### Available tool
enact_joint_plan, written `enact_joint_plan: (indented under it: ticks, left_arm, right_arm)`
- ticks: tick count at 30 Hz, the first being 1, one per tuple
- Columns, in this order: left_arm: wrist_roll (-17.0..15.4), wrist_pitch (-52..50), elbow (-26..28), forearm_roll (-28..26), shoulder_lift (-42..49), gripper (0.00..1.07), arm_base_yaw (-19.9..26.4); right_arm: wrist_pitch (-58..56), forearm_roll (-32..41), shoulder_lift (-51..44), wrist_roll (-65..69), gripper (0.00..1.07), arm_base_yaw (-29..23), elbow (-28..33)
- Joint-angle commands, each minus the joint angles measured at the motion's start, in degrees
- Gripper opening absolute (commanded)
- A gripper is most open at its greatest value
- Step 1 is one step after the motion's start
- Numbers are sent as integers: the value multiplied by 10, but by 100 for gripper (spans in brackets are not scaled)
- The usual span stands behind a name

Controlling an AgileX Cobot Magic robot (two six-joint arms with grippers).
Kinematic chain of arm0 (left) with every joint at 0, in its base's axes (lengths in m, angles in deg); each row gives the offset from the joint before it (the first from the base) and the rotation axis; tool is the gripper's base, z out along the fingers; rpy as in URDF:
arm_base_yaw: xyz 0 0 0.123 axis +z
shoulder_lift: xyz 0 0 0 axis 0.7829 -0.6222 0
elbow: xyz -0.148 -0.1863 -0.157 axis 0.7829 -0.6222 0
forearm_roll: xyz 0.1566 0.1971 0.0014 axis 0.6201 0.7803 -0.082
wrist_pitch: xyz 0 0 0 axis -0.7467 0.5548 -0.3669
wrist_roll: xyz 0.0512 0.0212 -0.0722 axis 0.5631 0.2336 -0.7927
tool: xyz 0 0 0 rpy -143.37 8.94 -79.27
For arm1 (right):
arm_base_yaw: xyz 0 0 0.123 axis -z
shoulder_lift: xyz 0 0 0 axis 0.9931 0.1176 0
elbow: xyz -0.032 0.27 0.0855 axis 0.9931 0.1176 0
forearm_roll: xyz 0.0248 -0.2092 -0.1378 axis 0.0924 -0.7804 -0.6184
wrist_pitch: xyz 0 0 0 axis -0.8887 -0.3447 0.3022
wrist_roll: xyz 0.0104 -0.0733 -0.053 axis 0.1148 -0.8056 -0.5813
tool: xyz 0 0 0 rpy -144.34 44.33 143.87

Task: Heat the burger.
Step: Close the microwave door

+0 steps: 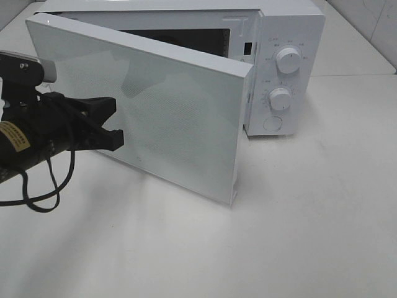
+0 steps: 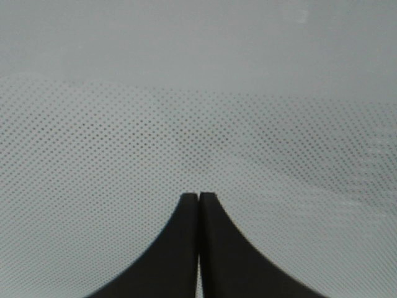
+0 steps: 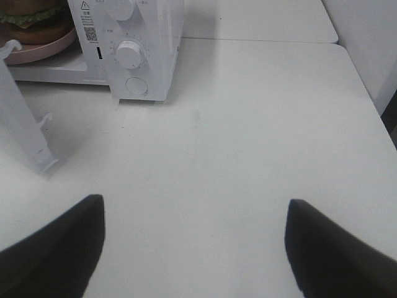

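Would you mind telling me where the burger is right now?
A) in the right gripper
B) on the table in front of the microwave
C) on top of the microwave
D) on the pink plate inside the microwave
D: the right wrist view shows the burger resting on the pink plate inside the microwave, with the door ajar.

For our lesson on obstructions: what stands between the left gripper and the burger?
The microwave door: the high view shows the shut left gripper at its outer face; the right wrist view shows the burger inside the microwave.
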Motion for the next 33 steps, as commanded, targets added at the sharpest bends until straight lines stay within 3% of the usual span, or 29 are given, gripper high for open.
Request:
enact_joint_plan:
  ticks: [1,6,8,33]
  left_arm:
    - [2,-6,28,-15,-14,0,-13]
    - [2,0,52,-17,-29,0,-21]
    - [3,24,90,-25,-47,0,-30]
    - [5,111,299,-83,-159,0,-63]
  right_arm:
    - [4,-1,-15,4,76,3,1]
    - [4,-1,-15,4,76,3,1]
    - [4,-1,-15,4,76,3,1]
    - [4,-1,-15,4,76,3,1]
